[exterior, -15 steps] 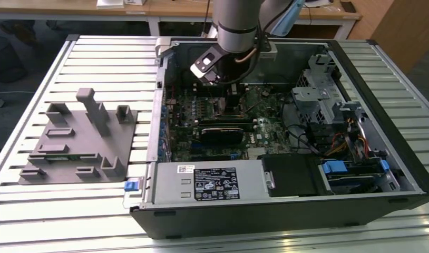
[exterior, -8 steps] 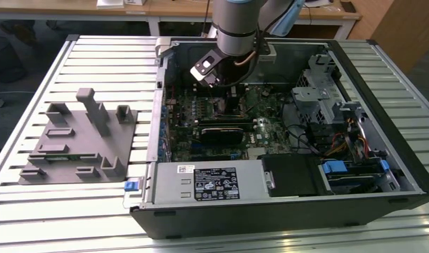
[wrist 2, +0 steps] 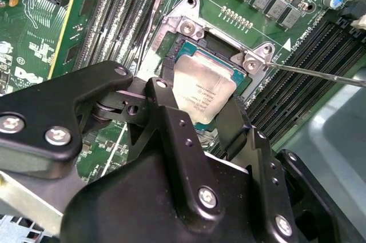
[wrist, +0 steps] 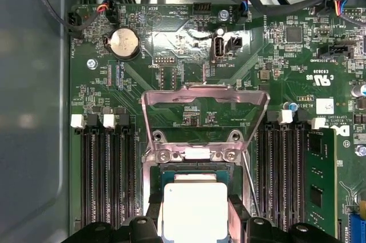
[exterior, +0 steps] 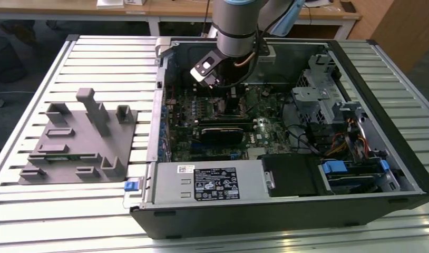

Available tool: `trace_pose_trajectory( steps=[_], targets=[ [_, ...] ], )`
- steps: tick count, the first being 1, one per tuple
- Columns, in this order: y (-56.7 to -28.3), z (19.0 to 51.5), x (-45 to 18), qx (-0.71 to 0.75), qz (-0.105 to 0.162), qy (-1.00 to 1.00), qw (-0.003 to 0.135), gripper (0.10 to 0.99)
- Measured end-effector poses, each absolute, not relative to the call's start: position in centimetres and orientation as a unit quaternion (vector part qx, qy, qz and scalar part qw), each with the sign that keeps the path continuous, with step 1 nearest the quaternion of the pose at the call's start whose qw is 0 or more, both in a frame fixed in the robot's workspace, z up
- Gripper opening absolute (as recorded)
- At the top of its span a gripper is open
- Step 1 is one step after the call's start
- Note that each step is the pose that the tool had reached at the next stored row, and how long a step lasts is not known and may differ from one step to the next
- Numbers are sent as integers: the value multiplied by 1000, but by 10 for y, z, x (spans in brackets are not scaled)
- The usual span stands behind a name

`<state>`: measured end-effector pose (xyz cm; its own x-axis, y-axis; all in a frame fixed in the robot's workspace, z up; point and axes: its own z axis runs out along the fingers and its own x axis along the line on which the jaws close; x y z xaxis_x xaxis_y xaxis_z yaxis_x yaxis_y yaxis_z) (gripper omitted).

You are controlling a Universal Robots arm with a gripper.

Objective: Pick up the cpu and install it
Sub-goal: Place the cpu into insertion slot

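Cpu (wrist 2: 203,86), a small flat square chip with a pale silver metal top, sits inside the open black computer case (exterior: 285,219), on the green motherboard (wrist: 171,43), just beside the raised silver metal bracket (wrist: 205,95). The black gripper (wrist 2: 197,103) pinches the cpu by opposite edges, the right hold: it is likely light, stiff, slick and fragile underneath.

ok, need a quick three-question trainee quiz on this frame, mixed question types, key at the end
1. True or false: the metal bracket is closed down over the cpu.
2. Where is the cpu? A) on the grey fixture outside the case; B) at the socket, held by the gripper; C) on top of the power supply.
3. Short answer: in the first wrist view, what long green part sits in a slot to one side of the socket?

Key: 1 false, the bracket stands open. 2 B. 3 the memory stick.
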<state>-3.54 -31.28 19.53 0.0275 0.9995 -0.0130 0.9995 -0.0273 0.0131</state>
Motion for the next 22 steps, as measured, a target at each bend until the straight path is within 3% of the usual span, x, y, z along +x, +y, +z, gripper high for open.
trace_pose_trajectory(
  steps=[22],
  targets=[
    [-313,195,-35,717,0,697,9,533]
  ],
)
